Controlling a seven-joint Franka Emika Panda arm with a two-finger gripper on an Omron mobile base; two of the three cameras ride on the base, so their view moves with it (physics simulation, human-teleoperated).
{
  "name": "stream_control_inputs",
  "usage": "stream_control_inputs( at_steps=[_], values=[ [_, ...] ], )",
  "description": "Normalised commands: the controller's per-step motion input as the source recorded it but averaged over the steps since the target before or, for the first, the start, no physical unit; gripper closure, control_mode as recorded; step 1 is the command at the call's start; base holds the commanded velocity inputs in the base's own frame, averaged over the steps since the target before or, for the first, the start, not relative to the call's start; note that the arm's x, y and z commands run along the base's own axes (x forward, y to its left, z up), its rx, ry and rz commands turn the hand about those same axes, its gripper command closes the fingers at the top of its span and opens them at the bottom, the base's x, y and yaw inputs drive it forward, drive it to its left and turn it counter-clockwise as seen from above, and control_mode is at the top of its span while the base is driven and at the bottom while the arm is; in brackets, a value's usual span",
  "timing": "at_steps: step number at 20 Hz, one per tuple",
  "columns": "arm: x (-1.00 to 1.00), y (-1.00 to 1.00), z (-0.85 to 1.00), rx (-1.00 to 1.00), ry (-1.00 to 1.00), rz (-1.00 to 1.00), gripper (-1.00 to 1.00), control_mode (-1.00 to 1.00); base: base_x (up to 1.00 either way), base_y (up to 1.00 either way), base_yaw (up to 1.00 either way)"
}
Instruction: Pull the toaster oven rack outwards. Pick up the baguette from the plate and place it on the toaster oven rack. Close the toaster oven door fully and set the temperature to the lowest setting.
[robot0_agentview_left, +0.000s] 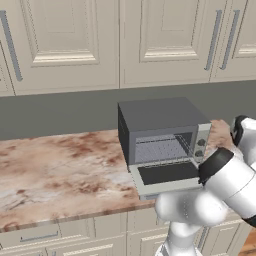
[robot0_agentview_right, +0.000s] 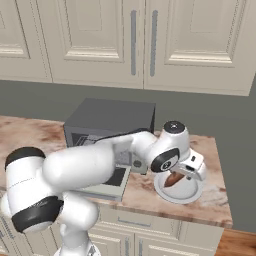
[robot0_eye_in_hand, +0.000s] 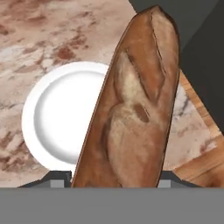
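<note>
Hand view: the gripper (robot0_eye_in_hand: 116, 181) clasps the baguette (robot0_eye_in_hand: 131, 105) between its fingers, lifted above the white plate (robot0_eye_in_hand: 48, 109). Right base view: plate (robot0_agentview_right: 192, 192) sits on the counter (robot0_agentview_right: 30, 132), right of the toaster oven (robot0_agentview_right: 107, 120). Toaster oven door (robot0_agentview_left: 167, 176) lies open.

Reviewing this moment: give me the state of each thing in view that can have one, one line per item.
toaster oven door: fully open, lying flat.
toaster oven rack: inside the oven, not pulled out.
baguette: lifted off the plate, held between the jaws.
plate: on the counter, nothing lying in it.
gripper: above the plate, jaws shut on the baguette.
upper cabinet doors: closed.
</note>
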Motion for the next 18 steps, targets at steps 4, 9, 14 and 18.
stream_control_inputs(
  at_steps=[4,9,14,18],
  values=[
    [-0.67,0.37,0.59,0.04,0.05,0.17,1.00,-1.00,0.00,0.00,0.00],
    [-0.42,0.64,0.65,0.01,0.00,0.33,1.00,-1.00,0.00,0.00,0.00],
    [-0.31,0.85,0.30,-0.02,0.00,0.45,1.00,-1.00,0.00,0.00,0.00],
    [-0.34,0.96,0.25,-0.09,0.00,0.48,1.00,-1.00,0.00,0.00,0.00]
  ],
)
